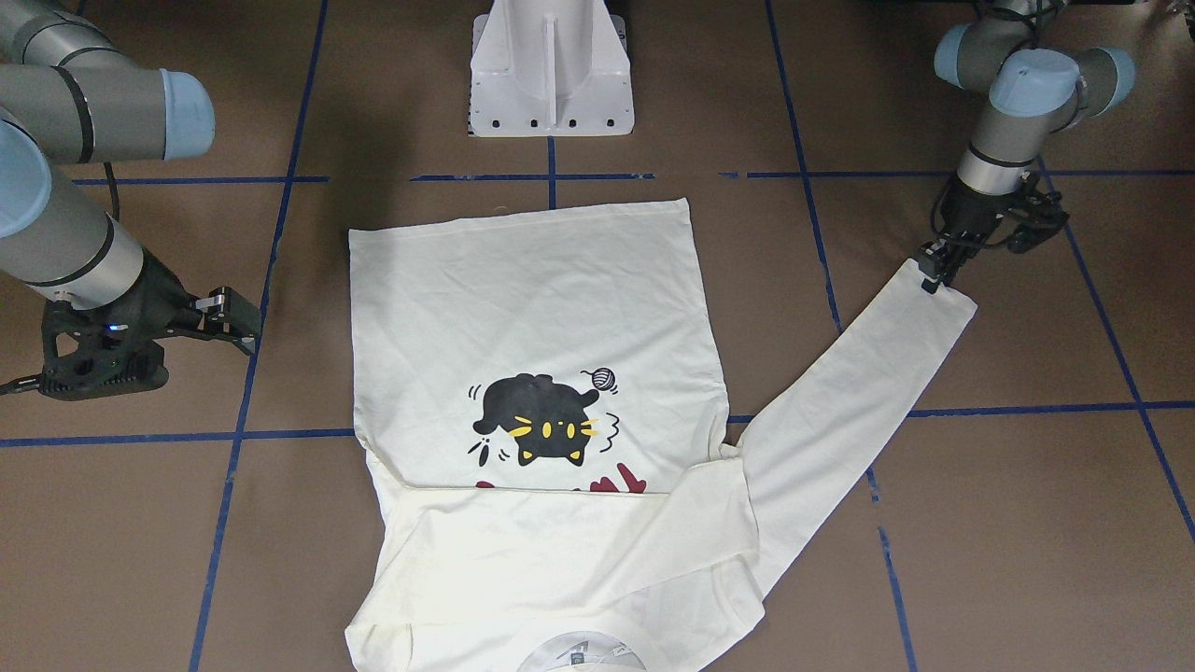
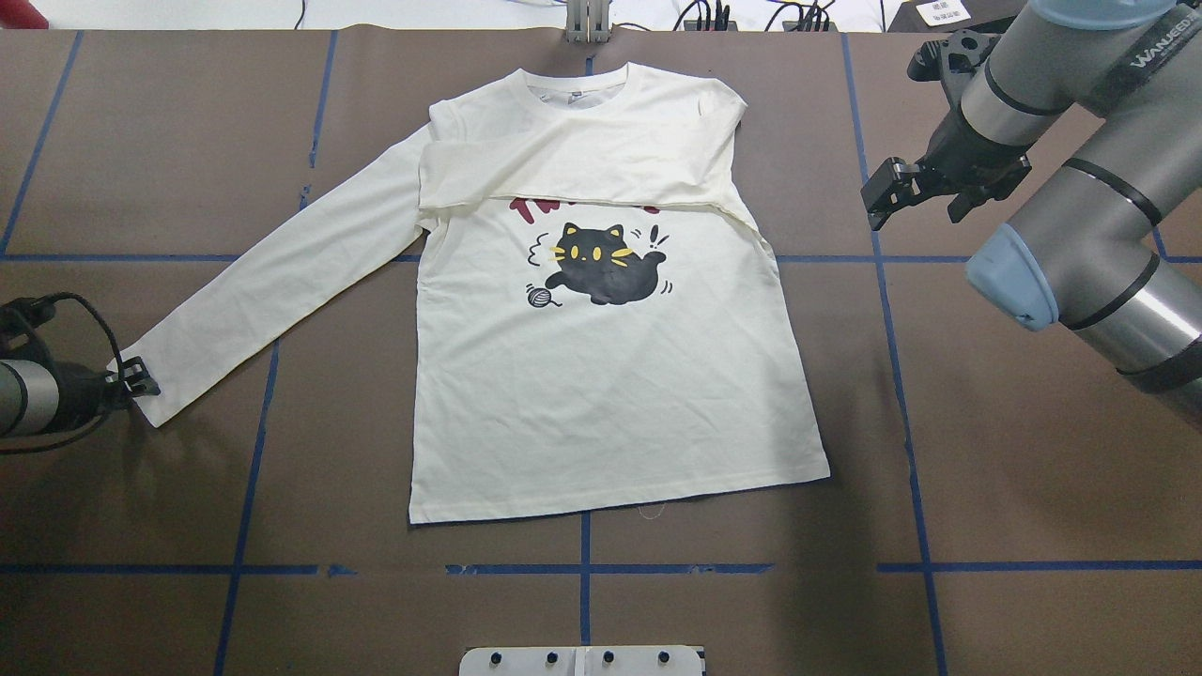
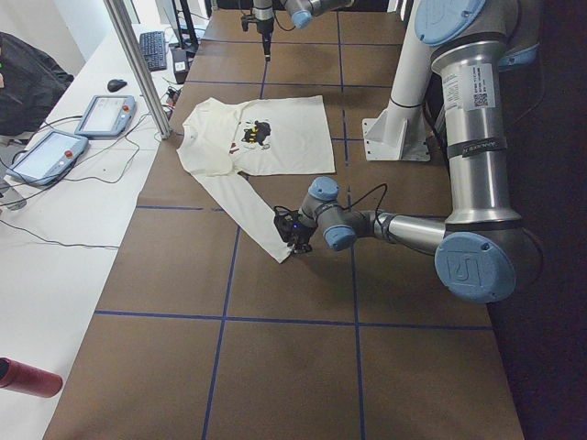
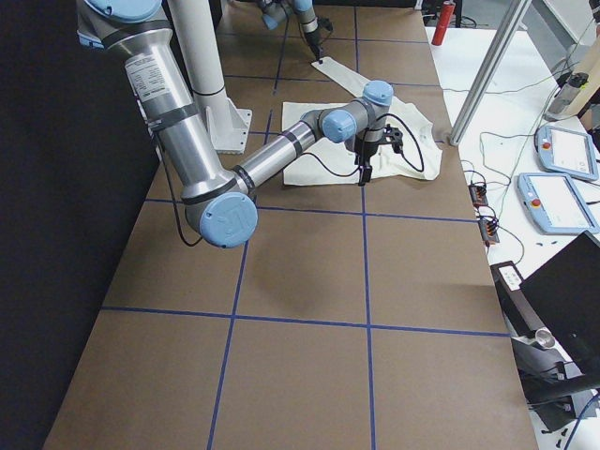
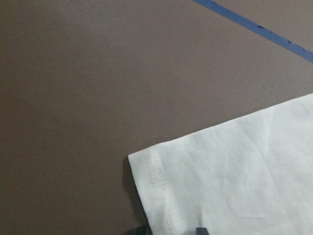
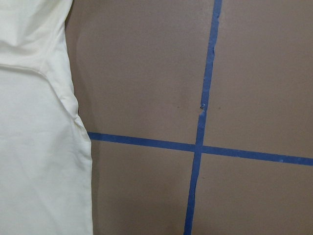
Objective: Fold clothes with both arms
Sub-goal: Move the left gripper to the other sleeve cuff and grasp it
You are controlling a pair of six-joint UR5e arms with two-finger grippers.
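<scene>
The cream-white shirt (image 2: 601, 394) lies flat with its black cat print (image 2: 606, 272) facing up. One sleeve is folded across the chest (image 2: 582, 169) and covers most of the red lettering. The other sleeve (image 2: 282, 282) stretches out straight towards my left arm. My left gripper (image 2: 141, 380) is closing on that sleeve's cuff (image 5: 161, 196), which lies low on the table; it also shows in the front-facing view (image 1: 934, 275). My right gripper (image 2: 916, 192) is open and empty, above the table beside the shirt's shoulder. It also shows in the front-facing view (image 1: 229, 322).
The brown table (image 2: 986, 451) is marked with blue tape lines (image 6: 200, 147). The white pedestal base (image 1: 551, 65) stands at the robot's side, just past the shirt's hem. Cables and connectors lie along the far table edge (image 2: 714, 14).
</scene>
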